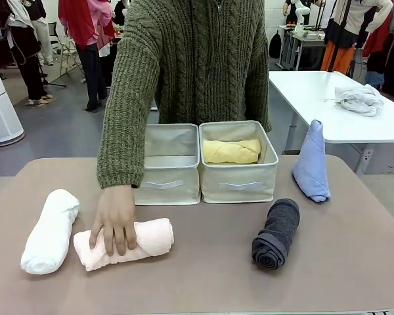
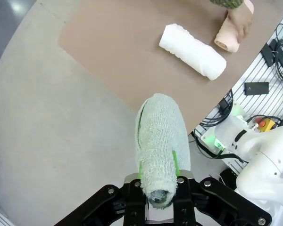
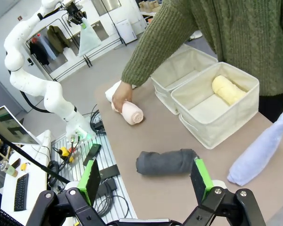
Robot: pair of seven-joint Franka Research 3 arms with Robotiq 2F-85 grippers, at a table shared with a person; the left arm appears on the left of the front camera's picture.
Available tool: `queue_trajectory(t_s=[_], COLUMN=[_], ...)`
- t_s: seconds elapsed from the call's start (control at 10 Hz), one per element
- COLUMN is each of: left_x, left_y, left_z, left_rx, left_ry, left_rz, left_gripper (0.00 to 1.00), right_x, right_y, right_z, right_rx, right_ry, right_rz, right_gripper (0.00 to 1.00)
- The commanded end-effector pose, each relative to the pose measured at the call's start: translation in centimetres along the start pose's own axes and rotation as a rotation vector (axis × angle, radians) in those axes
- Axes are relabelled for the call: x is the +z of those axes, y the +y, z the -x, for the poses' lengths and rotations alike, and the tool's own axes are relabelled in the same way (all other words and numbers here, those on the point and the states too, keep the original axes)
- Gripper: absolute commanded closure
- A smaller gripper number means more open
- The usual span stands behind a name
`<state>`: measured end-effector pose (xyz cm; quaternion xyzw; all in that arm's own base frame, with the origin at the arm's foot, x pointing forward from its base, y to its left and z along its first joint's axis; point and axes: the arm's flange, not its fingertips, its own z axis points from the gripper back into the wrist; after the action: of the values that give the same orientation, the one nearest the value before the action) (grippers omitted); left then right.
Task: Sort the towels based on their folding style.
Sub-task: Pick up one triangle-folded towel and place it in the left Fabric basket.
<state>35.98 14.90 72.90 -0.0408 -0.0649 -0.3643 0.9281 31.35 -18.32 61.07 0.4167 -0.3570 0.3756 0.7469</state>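
We're looking across the brown counter [image 1: 203, 275]. A person [image 1: 197, 59] in a green knit sweater is standing at its far side and leaning over it.

Two beige bins are sitting side by side and touching at the far middle of the counter. The left bin [image 1: 165, 187] is sitting just behind the person's forearm. The right bin [image 1: 240, 187] is holding the yellow roll [image 1: 231, 151], which is lying across it.

Towels on the counter:
- The white roll [image 1: 50, 231] is lying at the near left.
- The pink roll [image 1: 151, 239] is lying just beside it, toward the middle. The person's hand [image 1: 115, 220] is pressing flat on its left half.
- The grey roll [image 1: 276, 233] is lying in front of the right bin, apart from it, with its spiral end facing us.
- The blue cone [image 1: 312, 164] is sitting at the far right, near the right bin, with its narrow end pointing up in the front view. We're not able to tell whether it's standing or leaning.

The left gripper [image 2: 158, 165] is clamping the mint cone [image 2: 160, 127]. It's holding the cone in the air off the counter, past the left edge, with floor showing beneath it and the white roll well apart.

The right gripper [image 3: 145, 178] is hovering over the near edge of the counter with its jaws spread wide and gripping nothing. The grey roll is lying just ahead of its fingers.

A white-grey cloth bundle [image 1: 359, 98] is lying on a separate white table behind.
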Motion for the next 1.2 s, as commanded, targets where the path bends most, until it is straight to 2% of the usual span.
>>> queue_trajectory(t_s=[0.0,0.5,0.9,1.1], left_x=[0.4,0.3,1.3,1.8], left_y=[-0.1,-0.1,-1.0,-3.5], left_z=[-0.4,-0.5,-3.9,-8.5], left_rx=[0.018,0.024,-0.021,-0.127], left_ry=[-0.013,-0.015,-0.006,0.003], left_rz=[0.002,-0.008,-0.053,-0.085], left_gripper=[0.82,0.82,0.82,0.82], right_x=[0.0,0.0,0.0,0.0], right_y=[0.1,0.1,0.1,0.1], right_z=[0.1,0.1,0.1,0.1], right_rx=[0.008,0.008,0.008,0.008], right_ry=[-0.003,-0.003,-0.003,-0.003], right_rz=[-0.009,-0.009,-0.009,-0.009], right_gripper=[0.00,0.00,0.00,0.00])
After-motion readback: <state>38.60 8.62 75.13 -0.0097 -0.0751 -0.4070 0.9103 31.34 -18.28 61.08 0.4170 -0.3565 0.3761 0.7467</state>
